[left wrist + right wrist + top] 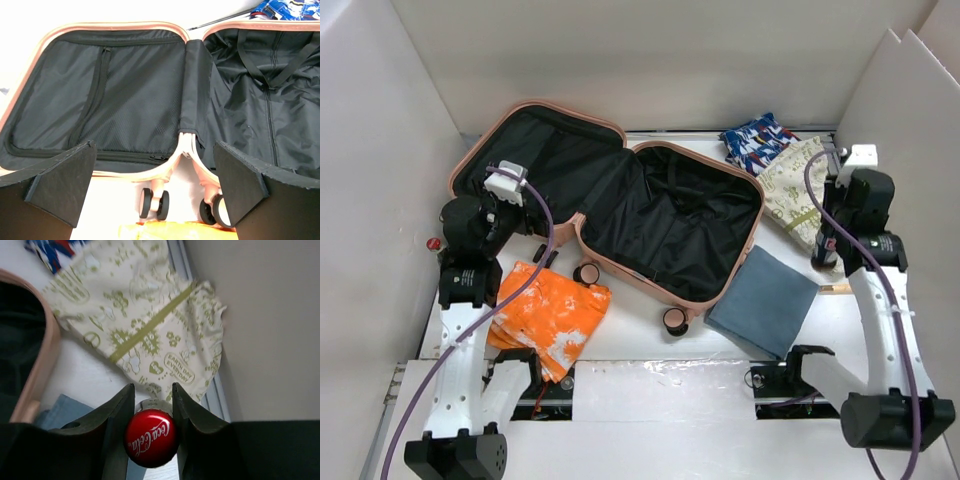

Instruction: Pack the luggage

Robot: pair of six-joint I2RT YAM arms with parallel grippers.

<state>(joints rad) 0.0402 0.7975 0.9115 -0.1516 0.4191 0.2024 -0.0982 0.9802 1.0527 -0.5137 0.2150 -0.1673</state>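
Observation:
The luggage [680, 220] is a salmon-pink hard-shell suitcase lying open in the middle of the table, both black-lined halves facing up and holding nothing. My left gripper [155, 185] hovers open in front of the left half [125, 90], above the caster wheels [154, 204]. On the right, my right gripper [152, 390] is shut on a Coca-Cola bottle with a red cap [150, 437], held up in the air well above the table. From above, that bottle [823, 248] shows as a dark shape under the right wrist.
An orange-and-white cloth [550, 315] lies front left by the wheels. A folded blue-grey cloth [765, 300] sits front right. A cream pouch with green print [795, 190] and a blue patterned cloth [755, 140] lie at the back right. White walls enclose the table.

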